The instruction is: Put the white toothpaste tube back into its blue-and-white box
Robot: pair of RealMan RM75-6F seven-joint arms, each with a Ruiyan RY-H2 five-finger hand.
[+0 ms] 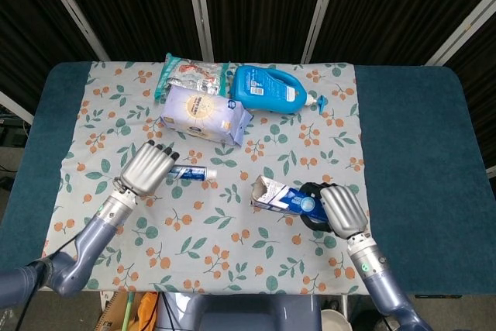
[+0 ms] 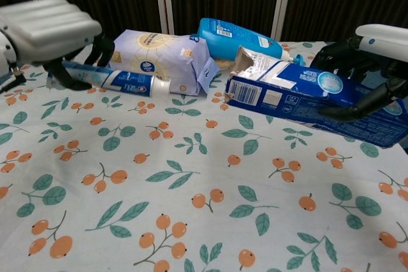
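One toothpaste tube [image 1: 190, 174] up in the left hand [image 1: 146, 168], one blue-and-white box [image 1: 280, 200] in the right hand [image 1: 341, 211]. Beyond the hands: one blue detergent bottle [image 1: 267, 89], one tissue pack [image 1: 204, 115], one snack bag [image 1: 192, 75].
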